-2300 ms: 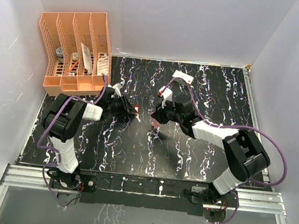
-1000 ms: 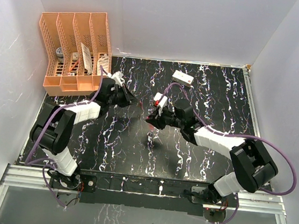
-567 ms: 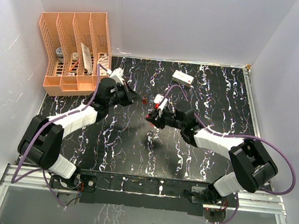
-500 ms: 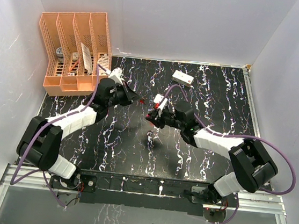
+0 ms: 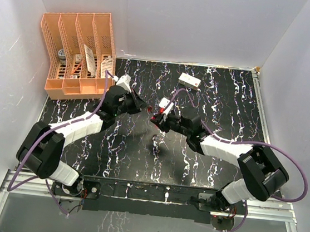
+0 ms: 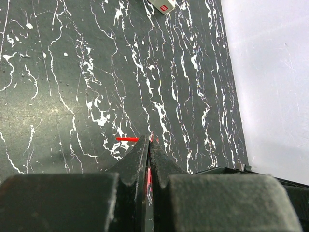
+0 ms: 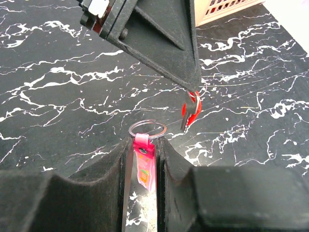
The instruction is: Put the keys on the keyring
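My left gripper (image 5: pixel 143 104) is shut on the red-headed key (image 7: pixel 192 110). In the right wrist view its black fingers (image 7: pixel 164 43) come in from the top and the key hangs from their tip, blade down. My right gripper (image 7: pixel 147 141) is shut on the slim pink tag (image 7: pixel 145 164) of the keyring (image 7: pixel 147 128). The ring stands just above its fingertips, a little left of and below the key, not touching it. In the left wrist view the jaws (image 6: pixel 148 141) are pressed together with a red sliver between them. I cannot make out the pale metal key.
An orange slotted rack (image 5: pixel 78 54) with small items stands at the back left. A white box with red marks (image 5: pixel 189 81) lies at the back centre; it also shows in the left wrist view (image 6: pixel 161 6). White walls enclose the black marbled table (image 5: pixel 229 102).
My left arm has risen and carried the red key up, close to the ring. My right gripper has shifted slightly left with the tag and then held still.
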Tool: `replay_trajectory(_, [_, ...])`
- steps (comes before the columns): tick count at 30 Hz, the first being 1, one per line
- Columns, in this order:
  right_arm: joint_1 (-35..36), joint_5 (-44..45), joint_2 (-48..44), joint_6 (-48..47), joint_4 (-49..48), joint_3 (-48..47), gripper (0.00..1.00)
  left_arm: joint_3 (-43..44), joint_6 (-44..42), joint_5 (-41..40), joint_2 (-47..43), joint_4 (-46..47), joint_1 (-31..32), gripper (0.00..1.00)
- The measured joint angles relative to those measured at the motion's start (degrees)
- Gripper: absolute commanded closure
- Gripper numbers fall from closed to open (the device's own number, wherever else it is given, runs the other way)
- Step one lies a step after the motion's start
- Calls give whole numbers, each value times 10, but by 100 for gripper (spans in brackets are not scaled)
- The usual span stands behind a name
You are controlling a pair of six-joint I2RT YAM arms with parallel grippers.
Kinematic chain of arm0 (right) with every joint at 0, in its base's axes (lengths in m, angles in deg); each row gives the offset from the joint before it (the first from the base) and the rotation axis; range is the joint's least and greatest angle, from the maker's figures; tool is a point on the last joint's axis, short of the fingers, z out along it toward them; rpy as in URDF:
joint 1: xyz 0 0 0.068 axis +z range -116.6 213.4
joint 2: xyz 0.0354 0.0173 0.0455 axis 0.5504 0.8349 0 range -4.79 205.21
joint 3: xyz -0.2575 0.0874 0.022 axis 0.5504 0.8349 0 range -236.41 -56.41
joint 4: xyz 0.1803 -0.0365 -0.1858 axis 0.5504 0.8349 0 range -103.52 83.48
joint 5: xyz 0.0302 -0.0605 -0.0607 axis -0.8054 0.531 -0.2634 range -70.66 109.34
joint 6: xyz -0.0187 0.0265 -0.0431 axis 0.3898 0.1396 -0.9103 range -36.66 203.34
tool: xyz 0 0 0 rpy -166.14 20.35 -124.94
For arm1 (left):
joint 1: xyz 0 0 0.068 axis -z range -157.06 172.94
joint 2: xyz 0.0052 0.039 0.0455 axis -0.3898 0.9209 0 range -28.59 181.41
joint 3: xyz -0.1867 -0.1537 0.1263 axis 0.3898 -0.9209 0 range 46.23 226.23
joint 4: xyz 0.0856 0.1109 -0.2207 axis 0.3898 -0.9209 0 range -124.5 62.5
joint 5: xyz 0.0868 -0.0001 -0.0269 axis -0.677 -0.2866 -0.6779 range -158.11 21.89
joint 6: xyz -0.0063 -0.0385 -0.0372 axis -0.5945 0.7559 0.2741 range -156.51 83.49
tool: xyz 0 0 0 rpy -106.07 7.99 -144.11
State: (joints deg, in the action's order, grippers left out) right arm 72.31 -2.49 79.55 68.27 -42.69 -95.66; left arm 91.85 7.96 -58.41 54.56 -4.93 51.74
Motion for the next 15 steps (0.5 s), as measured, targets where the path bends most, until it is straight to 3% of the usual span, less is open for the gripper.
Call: replay_trajectory(15, [0,29,-19,-1,-29,17,100,0,-6,-31,-9,-32,27,100])
